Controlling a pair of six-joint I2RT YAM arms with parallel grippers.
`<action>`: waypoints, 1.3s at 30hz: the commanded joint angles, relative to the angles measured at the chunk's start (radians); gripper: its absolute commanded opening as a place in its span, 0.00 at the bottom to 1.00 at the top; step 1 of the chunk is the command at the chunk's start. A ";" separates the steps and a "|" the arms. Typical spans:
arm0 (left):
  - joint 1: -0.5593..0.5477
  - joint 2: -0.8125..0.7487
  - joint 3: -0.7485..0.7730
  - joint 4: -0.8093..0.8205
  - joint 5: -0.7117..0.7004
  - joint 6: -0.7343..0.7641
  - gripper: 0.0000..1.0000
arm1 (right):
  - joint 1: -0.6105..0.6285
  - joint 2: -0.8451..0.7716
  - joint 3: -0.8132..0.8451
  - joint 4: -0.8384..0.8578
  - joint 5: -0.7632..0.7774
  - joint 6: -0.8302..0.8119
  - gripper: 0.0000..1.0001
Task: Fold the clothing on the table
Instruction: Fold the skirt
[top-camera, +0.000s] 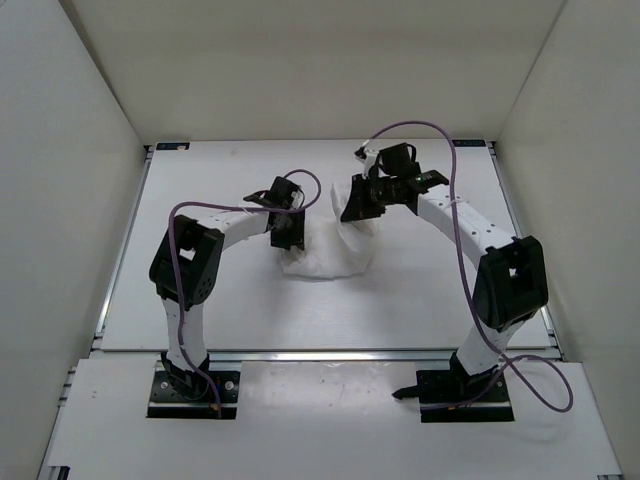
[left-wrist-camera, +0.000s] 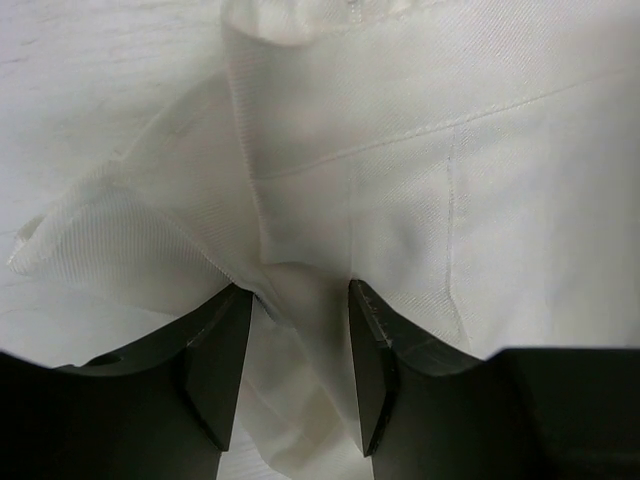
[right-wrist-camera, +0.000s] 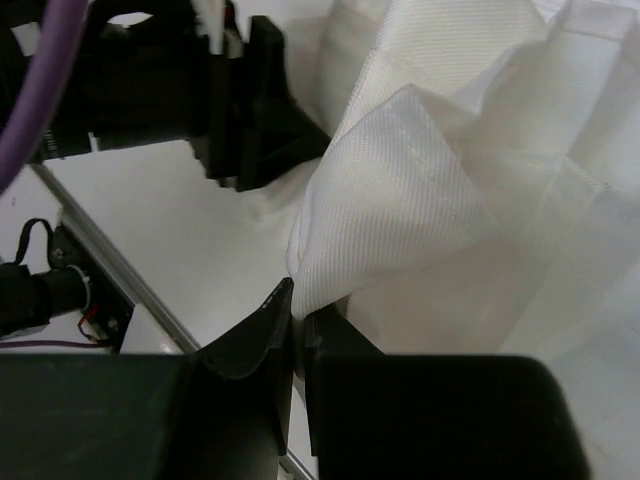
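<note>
The clothing (top-camera: 330, 258), thin white fabric, lies bunched in a heap at the middle of the table (top-camera: 420, 295). My left gripper (top-camera: 287, 240) is down on the heap's left side. In the left wrist view its jaws (left-wrist-camera: 300, 300) stand apart, with a raised fold of the cloth (left-wrist-camera: 400, 150) running between the fingers. My right gripper (top-camera: 358, 212) is above the middle of the heap. In the right wrist view it (right-wrist-camera: 298, 305) is shut on a hemmed edge of the cloth (right-wrist-camera: 400, 200), which is lifted off the table.
White enclosure walls (top-camera: 70, 200) rise on the left, right and back. A silver rail (top-camera: 330, 353) runs along the table's near edge, with both arm bases on its near side. The left arm's wrist (right-wrist-camera: 240, 110) shows close by in the right wrist view.
</note>
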 joint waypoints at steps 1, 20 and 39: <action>-0.033 0.088 -0.013 0.007 0.106 -0.051 0.54 | 0.037 0.022 0.021 0.115 -0.109 0.090 0.02; 0.037 0.046 -0.141 0.164 0.230 -0.146 0.53 | 0.131 0.176 -0.057 0.363 -0.184 0.172 0.36; 0.249 -0.227 -0.079 0.036 0.181 -0.085 0.60 | -0.037 -0.146 -0.160 0.248 -0.025 0.061 0.00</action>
